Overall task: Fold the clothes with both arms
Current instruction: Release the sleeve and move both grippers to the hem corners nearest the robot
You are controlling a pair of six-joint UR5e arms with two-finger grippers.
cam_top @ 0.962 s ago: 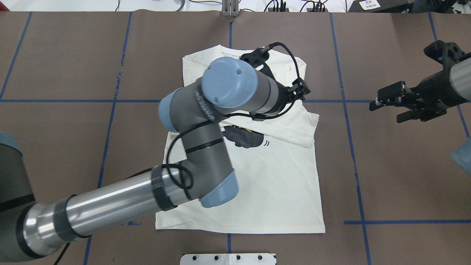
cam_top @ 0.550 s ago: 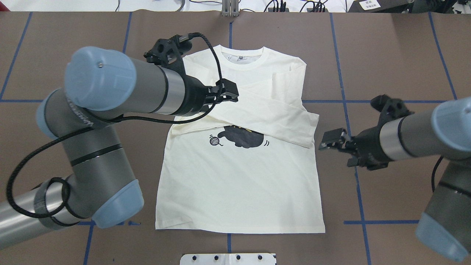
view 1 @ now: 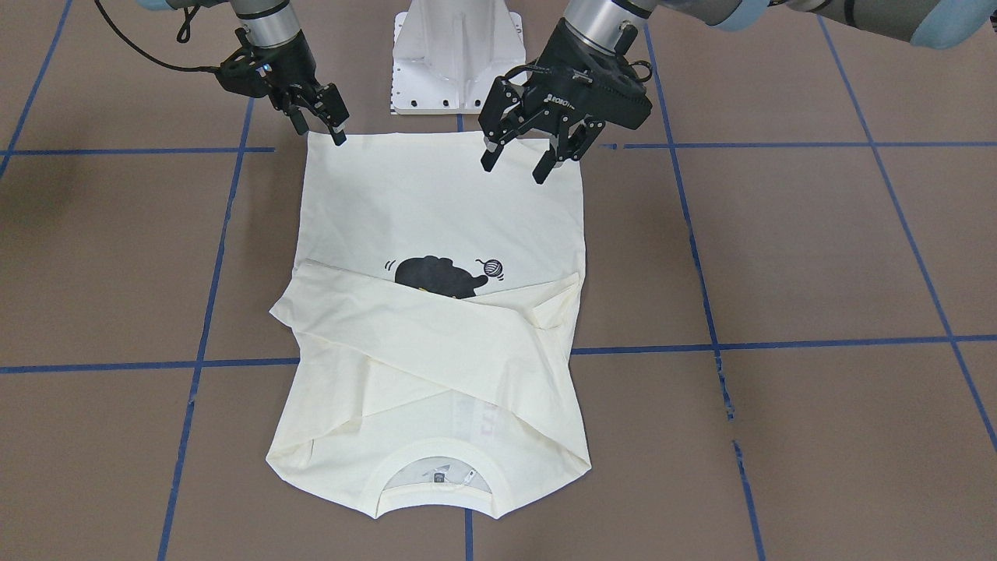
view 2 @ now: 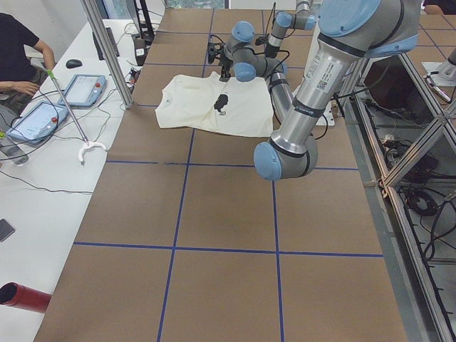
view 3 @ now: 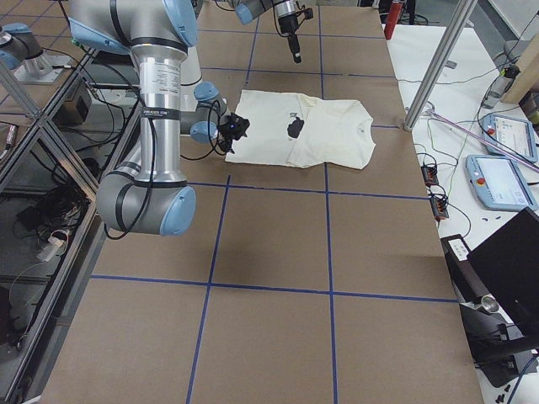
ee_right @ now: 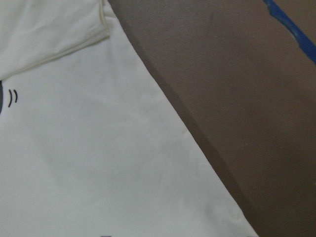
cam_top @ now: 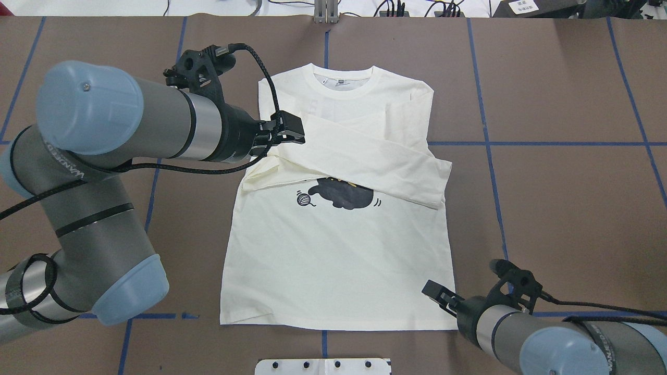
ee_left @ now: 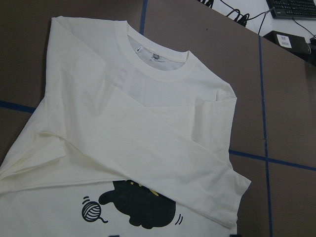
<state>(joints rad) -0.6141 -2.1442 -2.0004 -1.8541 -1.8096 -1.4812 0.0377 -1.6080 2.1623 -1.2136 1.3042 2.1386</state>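
- The T-shirt (cam_top: 338, 260) lies flat and print-up at the centre of the overhead frame on the brown bench (cam_top: 573, 208), with the collar (cam_top: 344, 86) toward the top and the hem toward the bottom. Both sleeves (cam_top: 365, 156) are crossed over the chest, partly covering the cat print (cam_top: 341, 195), so the body looks ready for a hem-to-collar fold.
- The right tool (view 1: 319, 131), at the upper left of the front-facing frame, hangs just beside the hem corner (view 1: 309, 135). Its fingers are parted with nothing between them, and I judge it is placed to take that corner.
- The left tool (view 1: 512, 173), at the upper centre of that frame, is spread wide and empty. Its wrist view takes in the collar and sleeves from above, which suggests it is raised well clear of the cloth and not yet at its own hem corner.
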